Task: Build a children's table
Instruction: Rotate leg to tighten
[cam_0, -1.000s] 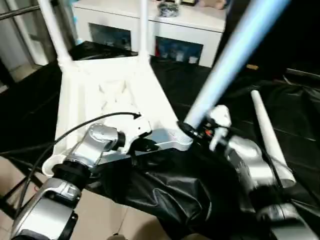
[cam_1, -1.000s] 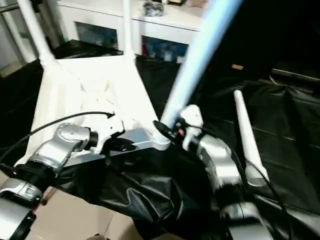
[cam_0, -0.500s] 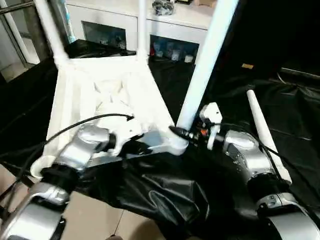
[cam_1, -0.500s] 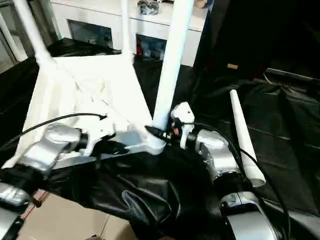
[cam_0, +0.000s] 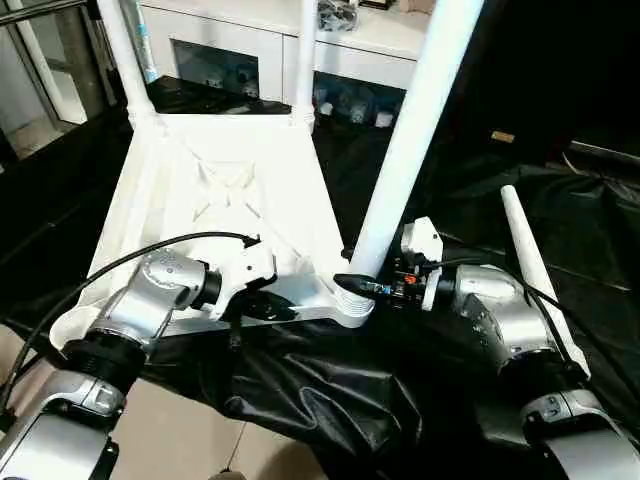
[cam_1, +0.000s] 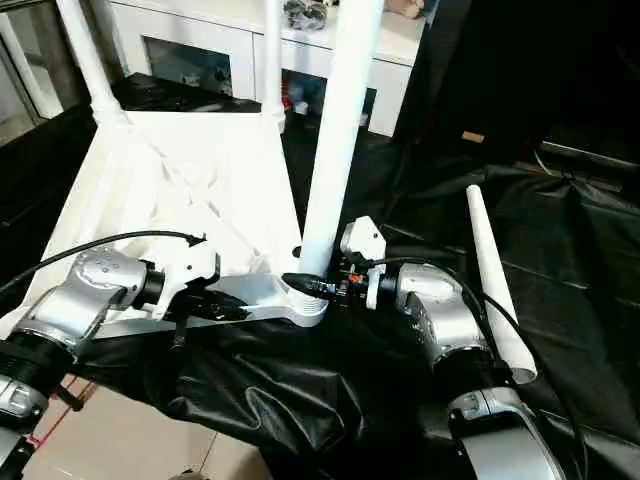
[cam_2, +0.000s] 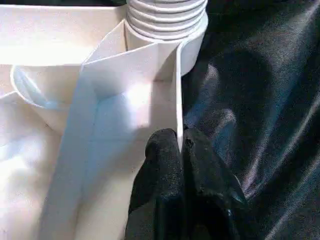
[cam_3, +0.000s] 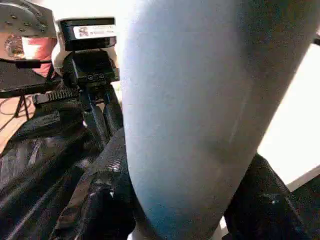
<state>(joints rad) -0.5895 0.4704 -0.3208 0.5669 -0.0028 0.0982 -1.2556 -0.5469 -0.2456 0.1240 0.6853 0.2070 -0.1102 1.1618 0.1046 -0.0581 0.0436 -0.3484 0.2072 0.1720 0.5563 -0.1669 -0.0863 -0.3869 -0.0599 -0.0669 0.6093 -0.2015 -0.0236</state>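
**Third leg upright in the near corner socket, both grippers clamped on**

The white tabletop (cam_0: 225, 200) lies upside down on black sheeting (cam_0: 330, 390), its ribbed underside facing up, filling the left and centre of the head-camera frame. Two legs already stand in its far corners — one at the upper left (cam_0: 125, 55), another at top centre (cam_0: 305, 55).

A third leg (cam_0: 415, 140) rises steeply from the near-right corner socket (cam_0: 345, 305), leaning slightly toward the upper right and running out of the top of the frame. The right gripper (cam_0: 362, 287) reaches in from the right and holds this leg just above the socket; in the right wrist view its black fingers (cam_3: 100, 200) sit on either side of the tube, pressed against it.

The left gripper (cam_2: 181, 150) comes in from the lower left of the head-camera frame. In the left wrist view its two fingers are pinched together on the thin edge wall of the tabletop, close to the ribbed collar of the socket (cam_2: 167, 17).

The fourth leg (cam_0: 540, 270) lies loose on the sheeting at the right — well apart from the tabletop, its narrow end pointing toward the upper part of the frame, passing behind the right forearm.

A white cabinet (cam_0: 260, 40) with glass doors stands along the top of the frame.
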